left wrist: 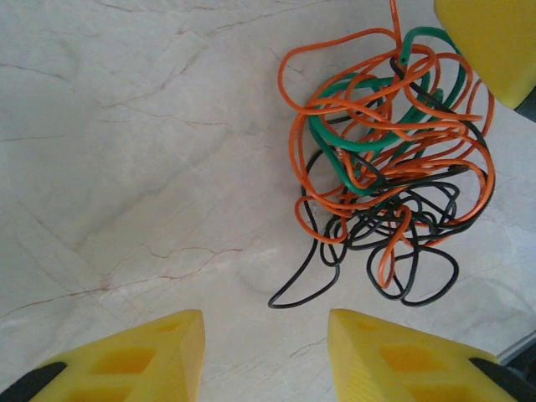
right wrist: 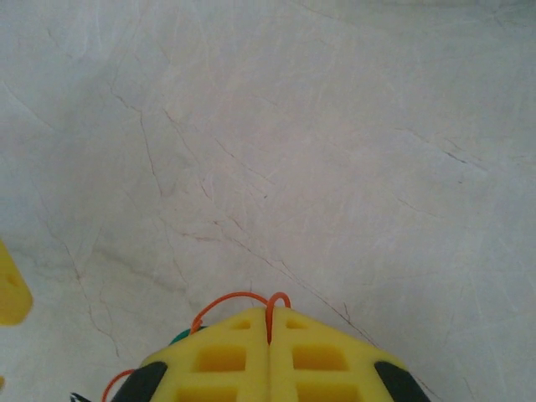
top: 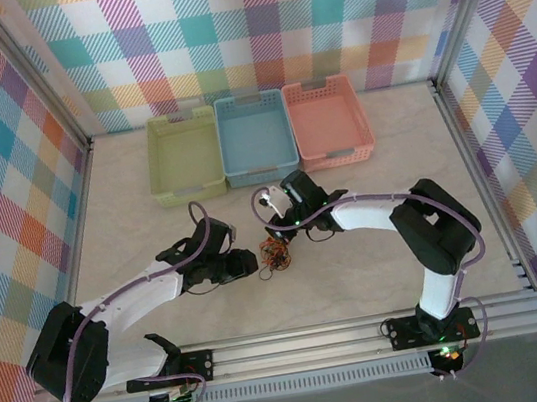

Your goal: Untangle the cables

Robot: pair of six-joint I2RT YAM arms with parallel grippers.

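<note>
This is a robotics lab test cell. In the top view, aluminium frame posts [top: 30,75] rise at the left and right, with plaid cloth walls [top: 252,21] stretched between them. A left arm [top: 132,300] and a right arm [top: 377,213], both white, are bolted to a metal rail [top: 299,340] along the bottom edge of a marble-patterned bench [top: 396,172]. Three plastic baskets [top: 256,137] stand in a row at upper centre.

Pale marbled table [top: 424,157]: yellow basket [top: 184,158], blue basket [top: 256,138], pink basket [top: 329,123], tangled cables [top: 274,254]
</note>
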